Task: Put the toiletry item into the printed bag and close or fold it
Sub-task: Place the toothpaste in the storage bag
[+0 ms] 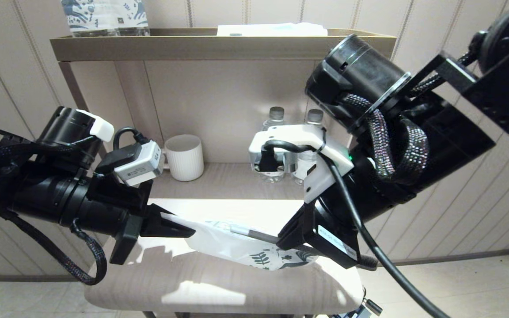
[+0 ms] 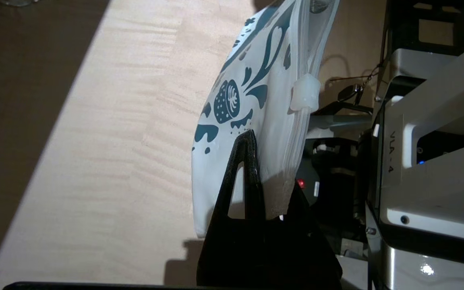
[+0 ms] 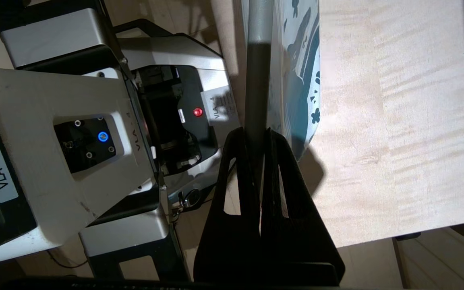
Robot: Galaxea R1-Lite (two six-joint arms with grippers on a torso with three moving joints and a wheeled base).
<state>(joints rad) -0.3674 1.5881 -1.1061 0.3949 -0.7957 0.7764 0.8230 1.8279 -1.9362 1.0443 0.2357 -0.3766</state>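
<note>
Pale wood tabletop (image 1: 219, 291) before a shelf unit (image 1: 219, 46). Left gripper (image 1: 179, 229) reaches inward, jaws pinching the printed bag (image 1: 237, 249); right gripper (image 1: 287, 238) clamps the toothbrush (image 1: 254, 233) angled into it.

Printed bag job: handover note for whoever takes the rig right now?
Left gripper: shut on one corner of the printed bag, holding it off the wooden table.
Right gripper: shut on the toothbrush handle, level with the bag's zip edge.
Toothbrush: the shaft runs alongside the bag toward the mouth; I can't make out the head, so I cannot tell how far in it is, if at all.
Done: both items picked up and brought together.
Left: finish the insertion, release the brush, then run the white slider shut or fold the bag.
</note>
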